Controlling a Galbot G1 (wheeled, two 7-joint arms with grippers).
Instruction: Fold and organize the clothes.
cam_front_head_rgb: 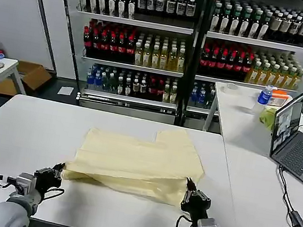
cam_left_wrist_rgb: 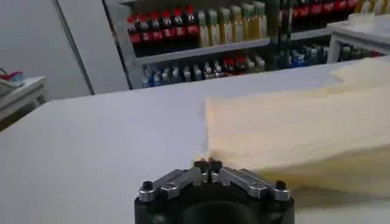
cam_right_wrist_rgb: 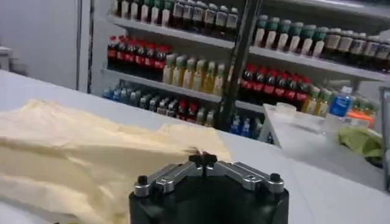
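surface (cam_front_head_rgb: pixel 30 133): white, carries cream-yellow T-shirt (cam_front_head_rgb: pixel 138 158) mid-surface, partly folded, near edge doubled | risk: uneven lift from either corner could skew the fold or let fabric slip | left hand (cam_front_head_rgb: pixel 53 177) pinched shut on T-shirt's near-left corner | right hand (cam_front_head_rgb: pixel 191 198) pinched shut on near-right corner

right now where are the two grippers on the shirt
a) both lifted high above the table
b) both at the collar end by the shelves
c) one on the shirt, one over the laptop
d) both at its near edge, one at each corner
d: in the head view the left gripper and the right gripper sit at the near corners of the cream shirt, a little above the white table, jaws closed on its edge.
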